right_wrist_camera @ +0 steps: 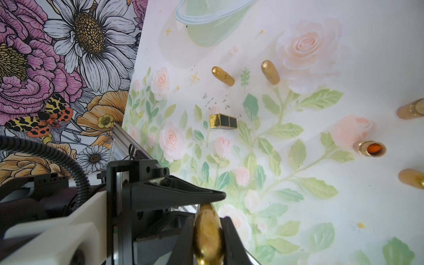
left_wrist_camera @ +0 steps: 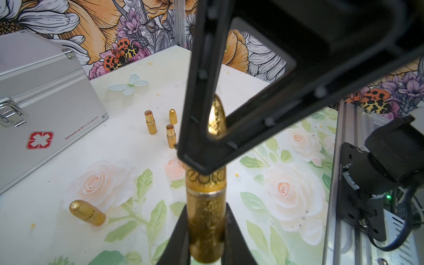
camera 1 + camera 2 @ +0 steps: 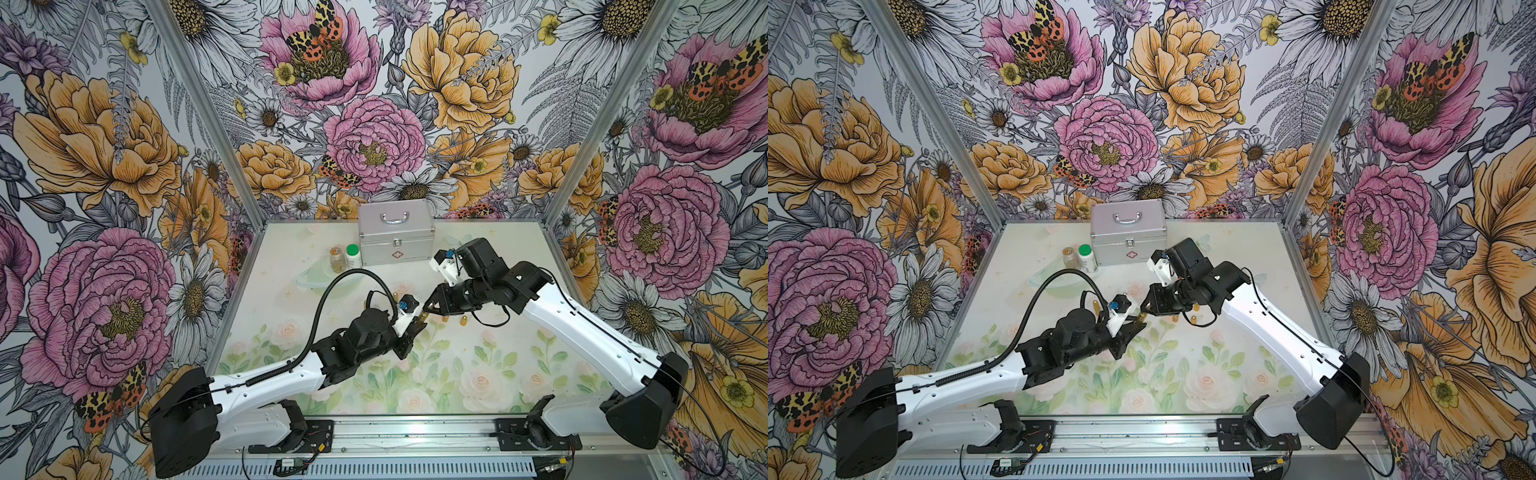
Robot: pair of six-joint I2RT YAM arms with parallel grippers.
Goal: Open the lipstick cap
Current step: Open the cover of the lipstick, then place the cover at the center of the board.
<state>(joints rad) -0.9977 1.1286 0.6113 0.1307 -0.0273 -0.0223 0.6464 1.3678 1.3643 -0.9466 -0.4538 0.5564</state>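
Gold lipstick (image 2: 205,213) hangs off the table (image 3: 286,253), above its middle. The left gripper (image 3: 415,327) is clamped on the glittered base, and the right gripper (image 3: 430,306) is closed tight round the bullet-shaped cap (image 2: 216,114). The cap looks fully seated, so both grips are set and the pull is not yet made; next calls for a straight draw along the tube's axis. The cap lettering is half hidden — perhaps "gold". The silver case (image 2: 46,96) at the far edge reads "Glosen" and "No.B0169".

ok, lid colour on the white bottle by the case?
The lid is green; it shows best in a top view.
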